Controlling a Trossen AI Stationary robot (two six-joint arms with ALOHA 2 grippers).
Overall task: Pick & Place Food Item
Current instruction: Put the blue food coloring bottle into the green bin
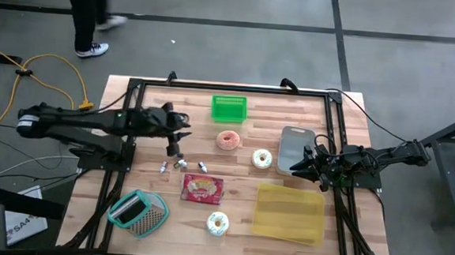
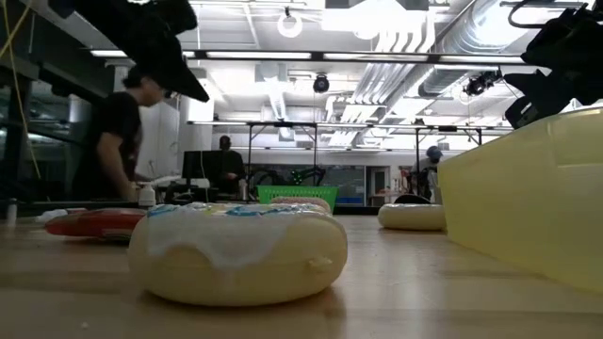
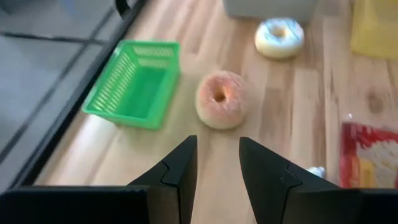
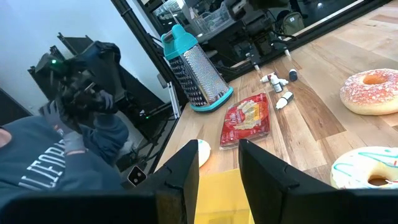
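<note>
A pink-frosted doughnut (image 1: 228, 140) (image 3: 221, 99) lies flat on the wooden table, right of my left gripper. My left gripper (image 1: 173, 146) (image 3: 217, 168) hangs above the table's left middle, tilted down, open and with nothing between its fingers. The doughnut is just ahead of its fingertips. A white-iced doughnut (image 1: 262, 157) (image 3: 279, 37) lies further right, and another (image 1: 218, 223) (image 2: 236, 250) lies near the front edge. A red snack packet (image 1: 202, 188) lies flat in the middle. My right gripper (image 1: 308, 164) (image 4: 219, 168) waits level at the right, open and holding nothing.
A green basket (image 1: 229, 108) stands at the far middle. A yellow tub (image 1: 289, 213) sits front right, and a grey tray (image 1: 295, 146) lies beside my right gripper. A teal grater (image 1: 138, 211) lies front left. Small loose pieces (image 1: 181, 166) lie below my left gripper. A person walks beyond the table.
</note>
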